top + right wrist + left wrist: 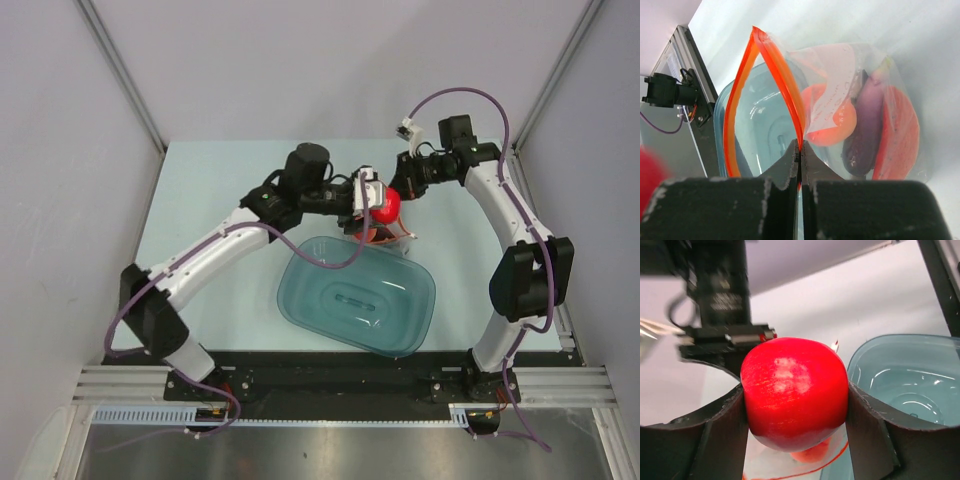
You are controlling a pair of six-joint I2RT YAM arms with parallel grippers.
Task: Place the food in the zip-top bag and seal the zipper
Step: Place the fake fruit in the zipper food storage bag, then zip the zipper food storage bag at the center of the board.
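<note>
Left gripper (796, 390) pinching red apple (793, 400); zip-top bag (840, 65) mouth at 6 o'clock, just below. Right gripper (800, 150) clamped on zipper (781, 75), mouth agape.

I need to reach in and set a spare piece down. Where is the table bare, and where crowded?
Bare: the table far left, between the left wall and the left arm; also the strip between the teal tub and the right arm. Crowded: behind the tub, where the left tool holds the apple over the bag pinched by the right tool.
</note>
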